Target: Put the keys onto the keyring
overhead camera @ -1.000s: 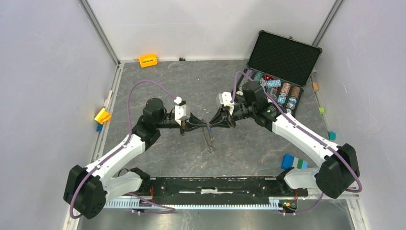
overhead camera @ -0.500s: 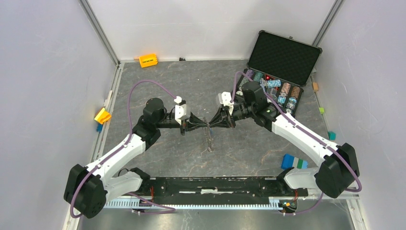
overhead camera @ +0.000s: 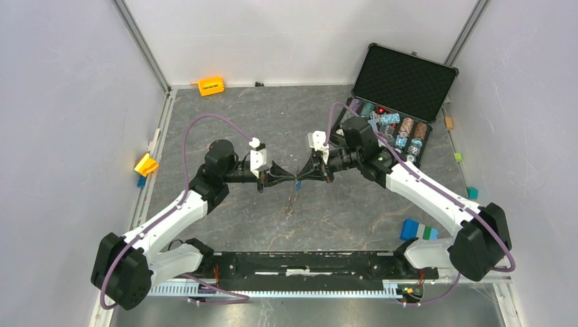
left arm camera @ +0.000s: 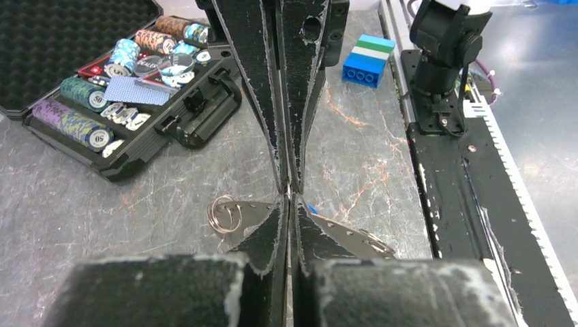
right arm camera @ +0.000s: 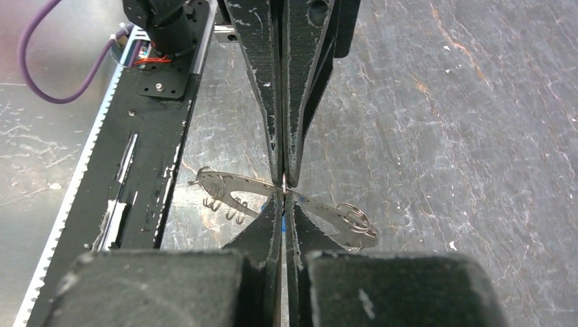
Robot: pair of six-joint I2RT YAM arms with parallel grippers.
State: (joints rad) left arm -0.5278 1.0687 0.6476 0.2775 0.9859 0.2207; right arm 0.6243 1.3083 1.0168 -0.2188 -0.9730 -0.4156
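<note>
Right wrist view: the thin silvery metal keyring (right arm camera: pixel 249 184) is pinched by left fingers (right arm camera: pixel 264 82) and right fingers (right arm camera: pixel 262 230), both shut, so threading the blue-headed key (left arm camera: pixel 310 208) is judged next, with fine alignment.

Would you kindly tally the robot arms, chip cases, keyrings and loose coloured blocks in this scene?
Robot arms: 2
Chip case: 1
Keyring: 1
Loose coloured blocks: 7
Total: 11

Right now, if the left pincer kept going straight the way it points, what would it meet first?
The right pincer, whose tips appear to meet it head-on at the keyring.
</note>
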